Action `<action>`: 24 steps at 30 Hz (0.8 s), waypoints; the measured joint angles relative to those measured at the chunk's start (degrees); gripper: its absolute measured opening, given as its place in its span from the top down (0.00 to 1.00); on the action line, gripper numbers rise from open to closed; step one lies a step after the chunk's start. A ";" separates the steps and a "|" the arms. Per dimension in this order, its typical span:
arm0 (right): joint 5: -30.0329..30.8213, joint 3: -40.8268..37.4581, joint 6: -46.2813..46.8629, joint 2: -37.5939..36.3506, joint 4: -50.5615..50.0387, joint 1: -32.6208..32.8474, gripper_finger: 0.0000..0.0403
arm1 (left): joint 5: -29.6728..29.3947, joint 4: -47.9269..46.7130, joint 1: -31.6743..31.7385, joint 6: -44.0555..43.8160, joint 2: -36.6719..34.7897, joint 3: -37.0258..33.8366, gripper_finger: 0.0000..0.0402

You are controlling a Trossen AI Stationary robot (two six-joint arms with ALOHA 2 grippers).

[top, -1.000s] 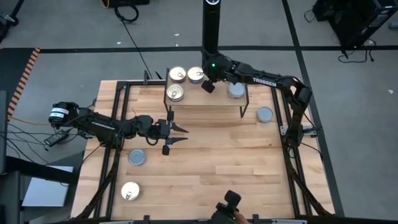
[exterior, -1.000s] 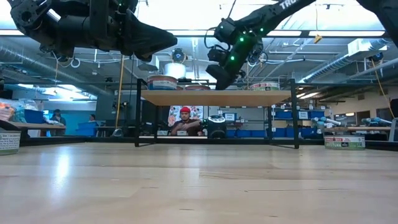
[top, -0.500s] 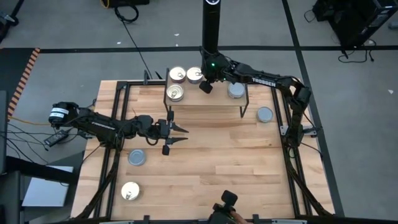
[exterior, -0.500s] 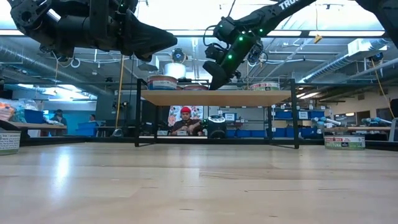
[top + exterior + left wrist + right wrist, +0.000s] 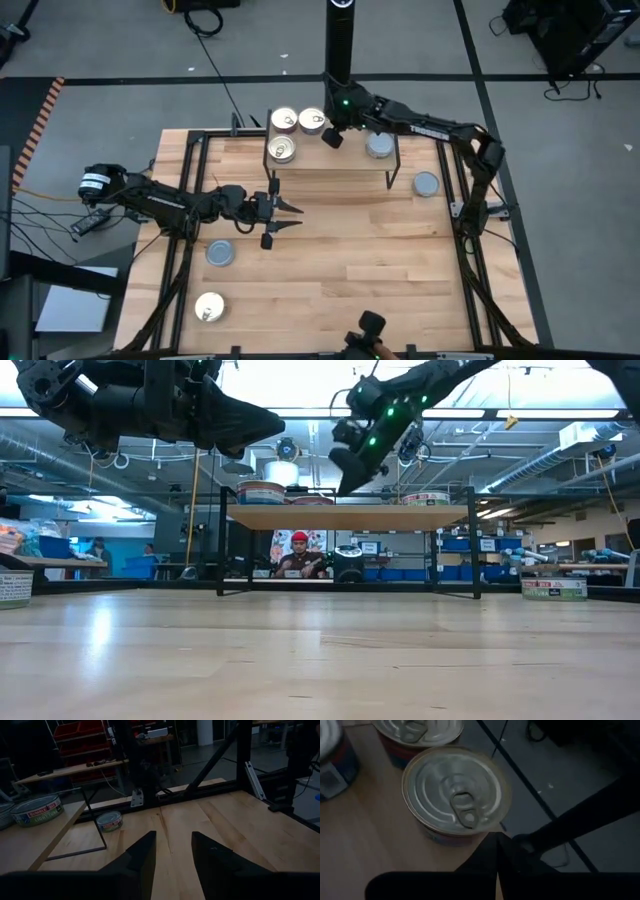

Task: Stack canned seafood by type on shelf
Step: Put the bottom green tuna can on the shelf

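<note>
Three gold-lidded tins [image 5: 299,131] sit in a cluster at one end of the shelf [image 5: 330,162], none stacked yet, and two blue-grey tins rest at the shelf's other end. Three tins are off the shelf on the table [image 5: 340,260]: a blue-grey tin [image 5: 426,184] just beside the shelf's leg, another blue-grey tin [image 5: 220,253] and a gold tin [image 5: 209,307] near the left edge. The right gripper [image 5: 333,137] hangs over the shelf just beside the nearest gold tin [image 5: 454,795], its fingers pressed together and holding nothing. The left gripper [image 5: 288,217] waits above the table in front of the shelf, fingers partly apart and empty. The risk I see is a nudge: with shut fingers this close to the tin's side, a sideways move could shove it into its neighbours or toward the shelf's back edge, which looks close in the wrist view, though that angle is dim. Opening the fingers before descending would avoid pushing it.
</note>
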 joint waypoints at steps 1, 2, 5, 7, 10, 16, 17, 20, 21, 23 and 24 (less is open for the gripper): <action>0.60 0.02 -0.37 -1.01 -1.34 0.33 0.97 | 0.00 -0.02 0.00 0.00 0.00 0.01 0.67; 1.48 0.04 -0.53 -2.24 -2.92 0.80 0.97 | 0.00 -0.06 0.00 0.00 0.00 0.00 0.67; 4.41 0.04 -0.86 -6.45 -8.82 3.12 0.98 | 0.00 -0.17 0.00 0.00 0.00 0.00 0.67; 5.71 -0.50 -0.78 -9.52 -11.92 5.07 0.98 | 0.00 -0.56 0.02 0.00 0.00 0.00 0.67; 5.88 -5.36 0.74 -14.39 -11.94 7.64 0.99 | 0.00 -0.72 -0.12 0.00 0.00 0.01 0.67; 3.80 -23.50 6.01 -22.06 1.99 11.90 0.99 | -2.46 -0.89 -0.20 -3.02 -2.31 0.02 0.67; 3.56 -26.34 6.83 -22.76 4.56 12.60 0.99 | -3.29 -1.79 -0.20 -3.04 -3.28 0.02 0.67; 4.63 -32.85 8.09 -25.00 8.68 14.92 0.99 | -6.13 -2.73 -0.19 -2.99 -5.95 0.00 0.67; 6.01 -34.18 8.54 -26.21 8.77 15.77 1.00 | -7.44 -2.93 -0.09 -2.99 -6.96 0.00 0.67; 9.09 -36.25 9.64 -29.22 7.74 17.67 1.00 | -9.79 -3.28 -0.07 -2.85 -8.42 0.00 0.67; 10.35 -37.09 10.59 -30.96 6.17 18.74 1.00 | -10.26 -3.37 -0.07 -2.67 -8.74 0.00 0.67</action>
